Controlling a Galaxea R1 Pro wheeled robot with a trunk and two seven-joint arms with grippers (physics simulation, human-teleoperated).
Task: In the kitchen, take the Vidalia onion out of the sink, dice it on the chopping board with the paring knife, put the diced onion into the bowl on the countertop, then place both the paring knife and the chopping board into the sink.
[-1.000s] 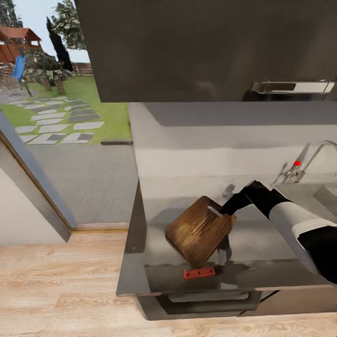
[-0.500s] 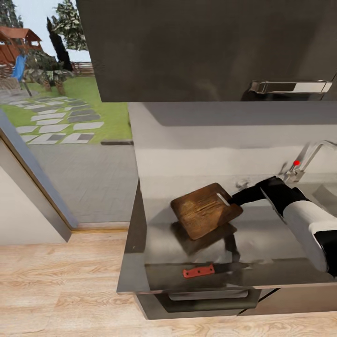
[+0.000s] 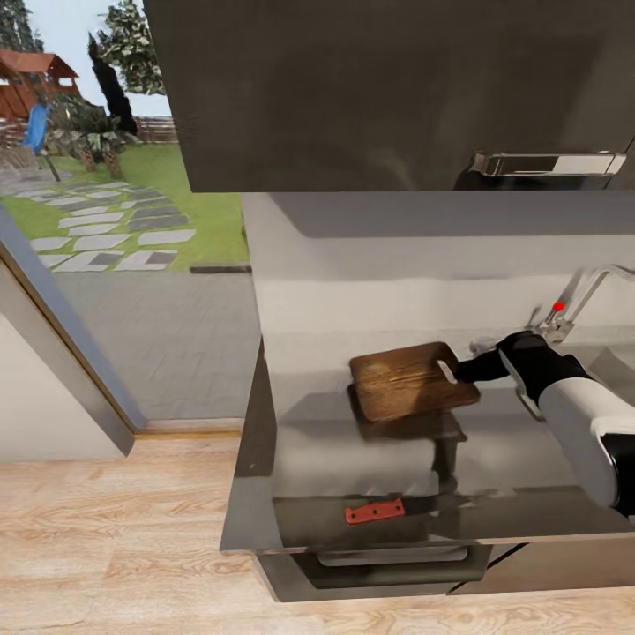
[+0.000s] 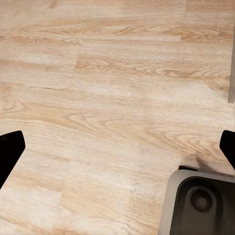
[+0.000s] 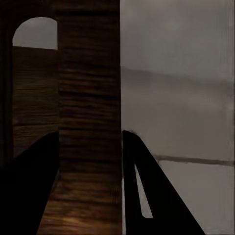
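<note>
Kitchen corner beside a glass wall, garden with stepping stones beyond; pale wood-plank floor [image 3: 115, 538] underfoot, dark upper cabinet [image 3: 388, 88] with a chrome bar handle overhead. Below it, flat grey glossy steel-look countertop [image 3: 353, 459] with a metal front edge over dark cabinets. Rectangular brown wooden chopping board [image 3: 410, 381] with rounded corners and a slot handle at its right end, held up off the worktop, nearly level, shadow and reflection on the steel beneath it. Right gripper [image 3: 465, 372], black, on a white-and-black forearm reaching in from the right, clamped on the board's handle end; right wrist view confirms: dark fingers [image 5: 147, 191] pressed on either side of the wooden strip [image 5: 88, 122] next to the slot opening, jaws closed on the board. Small slim paring knife with a red-orange handle [image 3: 375, 511] flat near the countertop's front edge, well apart from the board, blade hard to make out against the dark reflection. Curved chrome tap with a red knob [image 3: 569, 313] at the far right, just behind the right wrist; edge of the grey steel sink basin [image 3: 617, 362] beside it. Left gripper [image 4: 117, 147] pointing down at the floor, black fingertips [image 4: 11, 149] at opposite sides of the left wrist view, jaws wide apart, nothing between them; dark part of the robot's base [image 4: 200, 203] with a round fitting below.
</note>
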